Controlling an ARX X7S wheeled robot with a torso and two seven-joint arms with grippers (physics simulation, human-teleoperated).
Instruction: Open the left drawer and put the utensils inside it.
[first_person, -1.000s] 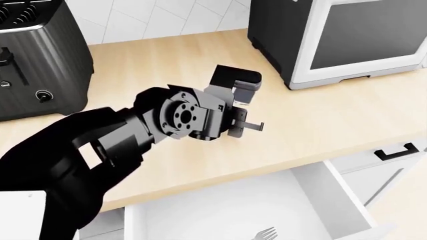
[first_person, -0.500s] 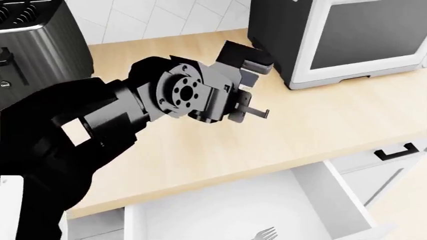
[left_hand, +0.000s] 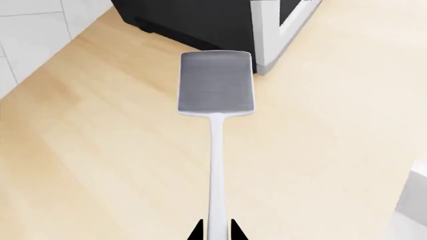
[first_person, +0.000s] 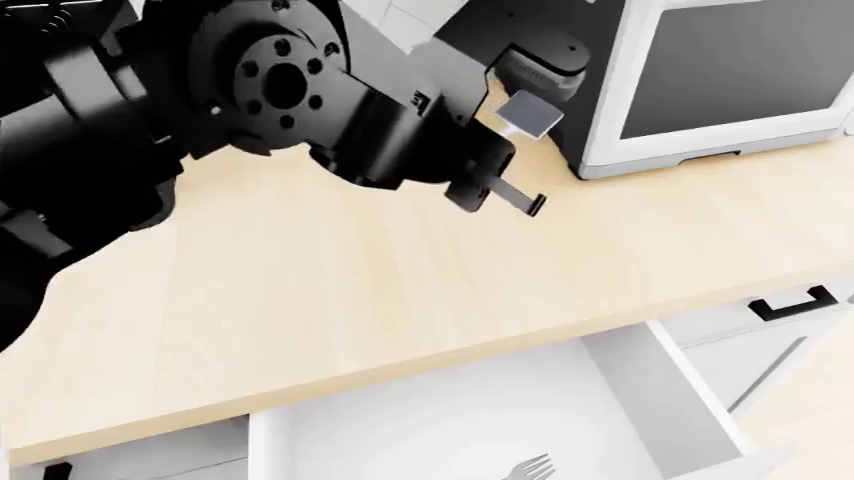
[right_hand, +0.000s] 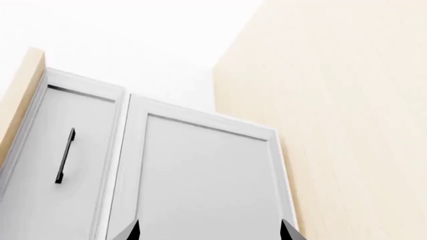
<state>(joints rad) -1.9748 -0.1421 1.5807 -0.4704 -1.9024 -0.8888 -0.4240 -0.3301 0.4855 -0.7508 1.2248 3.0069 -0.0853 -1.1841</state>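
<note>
A small spatula (left_hand: 216, 85) with a dark grey square head and a pale thin handle sticks straight out from my left gripper (left_hand: 213, 233), which is shut on the handle's end. Its head points toward the microwave's corner, above the wooden counter. In the head view the left gripper (first_person: 513, 200) hangs high over the counter, and I can make out the spatula's head there. The left drawer (first_person: 671, 400) stands pulled out below the counter edge. The fork's silvery tines (first_person: 534, 467) lie inside it. My right gripper (right_hand: 210, 235) is open, facing white cabinet doors.
A black microwave with a white door (first_person: 694, 90) stands at the back right of the wooden counter (first_person: 400, 290). A second drawer with a black handle (first_person: 793, 302) sits shut on the right. One cabinet door (right_hand: 207, 175) carries a black bar handle (right_hand: 65, 155).
My left arm has risen and swung up and back toward the microwave, carrying its gripper higher over the counter. The open drawer and the fork have not moved.
</note>
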